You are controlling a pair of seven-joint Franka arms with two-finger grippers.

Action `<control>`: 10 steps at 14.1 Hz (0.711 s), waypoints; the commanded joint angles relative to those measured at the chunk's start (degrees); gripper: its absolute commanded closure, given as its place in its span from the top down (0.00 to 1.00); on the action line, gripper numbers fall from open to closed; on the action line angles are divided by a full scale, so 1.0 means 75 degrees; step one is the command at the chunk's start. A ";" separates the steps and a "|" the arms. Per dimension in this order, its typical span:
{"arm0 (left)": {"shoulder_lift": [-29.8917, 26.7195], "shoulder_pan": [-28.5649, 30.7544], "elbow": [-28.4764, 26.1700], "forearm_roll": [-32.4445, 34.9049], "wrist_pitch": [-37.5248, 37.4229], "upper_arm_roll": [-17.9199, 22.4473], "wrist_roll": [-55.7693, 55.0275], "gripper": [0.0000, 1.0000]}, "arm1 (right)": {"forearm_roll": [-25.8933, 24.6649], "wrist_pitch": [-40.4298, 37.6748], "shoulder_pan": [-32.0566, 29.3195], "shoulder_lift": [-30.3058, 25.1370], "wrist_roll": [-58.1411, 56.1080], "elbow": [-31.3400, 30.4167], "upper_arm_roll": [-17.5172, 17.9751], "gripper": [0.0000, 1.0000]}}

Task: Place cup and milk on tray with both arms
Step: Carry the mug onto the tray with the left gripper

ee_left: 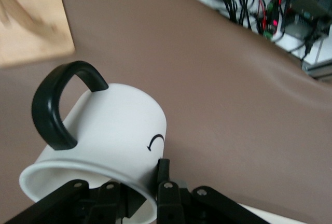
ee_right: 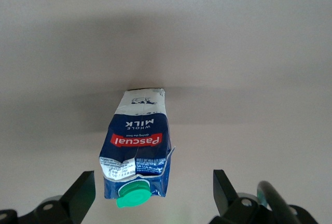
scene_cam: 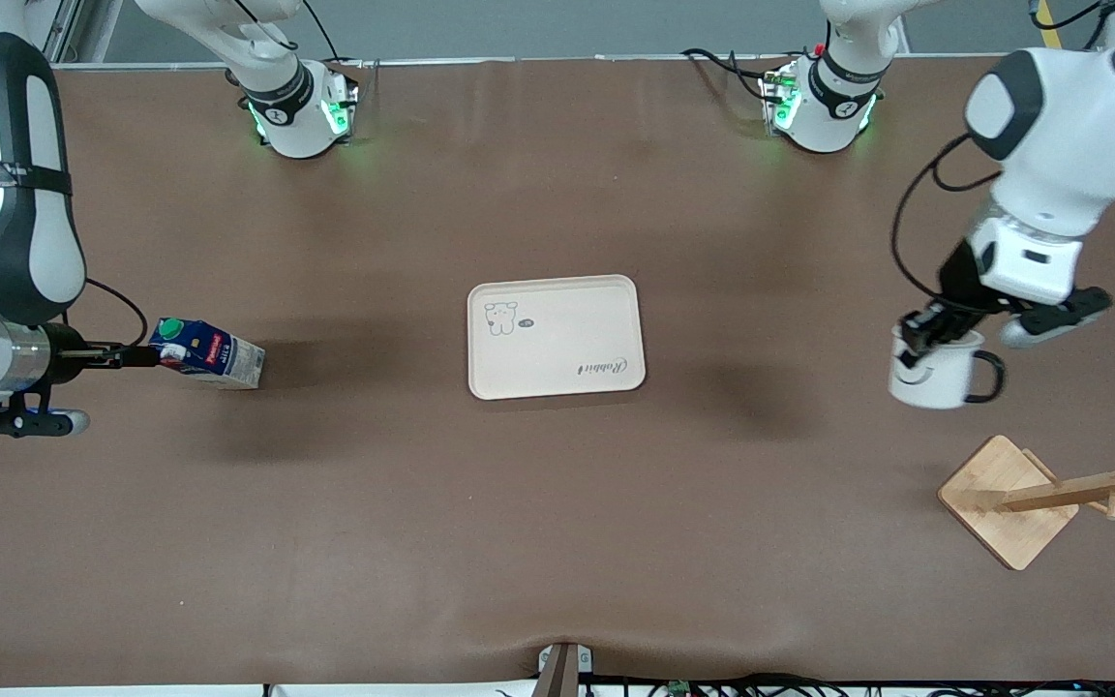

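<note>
The cream tray (scene_cam: 557, 334) lies at the middle of the table with nothing on it. The white cup (scene_cam: 935, 379) hangs tilted over the table at the left arm's end. My left gripper (scene_cam: 916, 344) is shut on its rim, one finger inside and one outside (ee_left: 162, 169). The left wrist view shows the cup (ee_left: 109, 125) with its black handle. The dark blue milk (scene_cam: 212, 353) stands on the table at the right arm's end. My right gripper (scene_cam: 136, 356) is open over its green-capped top (ee_right: 134, 195), fingers wide on either side and not touching.
A wooden mug rack (scene_cam: 1008, 499) with a square base stands near the cup, nearer to the front camera. Cables and electronics (ee_left: 270, 6) show past the table's edge in the left wrist view.
</note>
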 commanded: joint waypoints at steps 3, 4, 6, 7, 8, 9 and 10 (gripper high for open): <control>0.1024 -0.0025 0.0340 -0.0067 -0.0257 -0.1515 -0.1199 0.00 | 0.0063 0.0430 0.0034 -0.0422 0.0126 -0.0841 0.0017 1.00; 0.1305 -0.0176 0.0363 -0.0067 -0.0257 -0.1726 -0.1328 0.00 | 0.0074 0.0735 0.0034 -0.0434 0.0138 -0.1076 0.0028 1.00; 0.1879 -0.0842 0.0561 -0.0067 -0.0338 -0.1752 -0.1493 0.00 | 0.0447 0.1205 0.0033 -0.0434 0.0127 -0.1486 0.0029 1.00; 0.2242 -0.1217 0.0829 -0.0056 -0.0548 -0.1740 -0.1598 0.00 | 0.0484 0.1299 0.0045 -0.0434 0.0138 -0.1581 0.0029 1.00; 0.2593 -0.1476 0.1145 0.0142 -0.0840 -0.1740 -0.1784 0.00 | 0.0531 0.1335 0.0068 -0.0434 0.0138 -0.1663 0.0029 1.00; 0.2968 -0.1734 0.1555 0.0584 -0.1237 -0.1740 -0.2018 0.00 | 0.0613 0.1359 0.0069 -0.0434 0.0138 -0.1734 0.0029 1.00; 0.3378 -0.2073 0.1988 0.0983 -0.1752 -0.1729 -0.2369 0.00 | 0.0637 0.1498 0.0057 -0.0434 0.0127 -0.1850 0.0029 1.00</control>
